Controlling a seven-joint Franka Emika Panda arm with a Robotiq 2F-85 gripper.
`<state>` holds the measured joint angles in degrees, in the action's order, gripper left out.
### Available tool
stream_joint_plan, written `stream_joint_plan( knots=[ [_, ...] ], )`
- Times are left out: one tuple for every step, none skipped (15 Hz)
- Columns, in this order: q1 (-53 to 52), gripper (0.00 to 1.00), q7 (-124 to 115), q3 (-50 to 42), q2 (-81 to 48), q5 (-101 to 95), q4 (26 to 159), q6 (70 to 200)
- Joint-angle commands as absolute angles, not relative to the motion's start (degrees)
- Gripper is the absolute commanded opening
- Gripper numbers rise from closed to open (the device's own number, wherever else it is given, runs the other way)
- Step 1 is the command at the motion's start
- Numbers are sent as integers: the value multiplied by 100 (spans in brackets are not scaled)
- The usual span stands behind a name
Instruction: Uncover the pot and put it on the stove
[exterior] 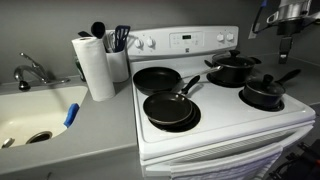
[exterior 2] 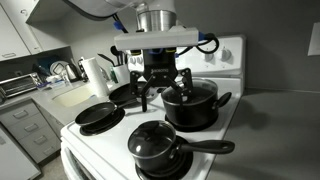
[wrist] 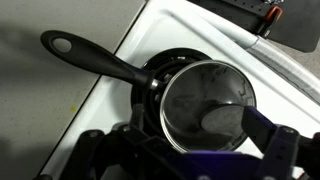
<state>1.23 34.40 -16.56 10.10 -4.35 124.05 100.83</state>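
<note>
The pot [exterior: 232, 68] is wide, black and two-handled, with its glass lid on, and stands on the back burner of the white stove [exterior: 230, 125]. It also shows in an exterior view [exterior 2: 195, 105]. My gripper [exterior 2: 162, 88] hangs open and empty above the stove [exterior 2: 92, 150], beside the pot and higher than it; it is at the top edge in an exterior view [exterior: 283, 38]. The wrist view looks down between the open fingers [wrist: 190, 162] onto the lidded long-handled saucepan [wrist: 205, 100], not the pot.
The saucepan [exterior: 265, 93] sits on the front burner by the pot. Two frying pans [exterior: 170, 108] [exterior: 157, 78] fill the other burners. A paper towel roll [exterior: 97, 65], a utensil holder [exterior: 118, 60] and a sink [exterior: 35, 112] are beside the stove.
</note>
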Motion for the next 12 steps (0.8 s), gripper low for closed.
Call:
stream_joint_plan(
  knots=[
    [358, 100, 3627, -1472, 457, -579, 11929, 10186],
    [377, 100, 3620, -1447, 370, -606, 11863, 10256],
    [399, 100, 3629, -1424, 291, -604, 11788, 10294],
    [416, 100, 3703, -1396, 221, -594, 11742, 10393],
    [432, 100, 3785, -1368, 160, -577, 11695, 10475],
    [442, 100, 3880, -1336, 108, -563, 11655, 10594],
    [454, 100, 3956, -1306, 51, -555, 11594, 10673],
    [464, 100, 4011, -1275, -8, -561, 11524, 10763],
    [474, 100, 4077, -1247, -68, -556, 11441, 10806],
    [486, 100, 4118, -1220, -126, -569, 11364, 10869],
    [501, 100, 4159, -1198, -192, -577, 11272, 10911],
    [516, 100, 4147, -1181, -286, -617, 11158, 10957]
  ],
)
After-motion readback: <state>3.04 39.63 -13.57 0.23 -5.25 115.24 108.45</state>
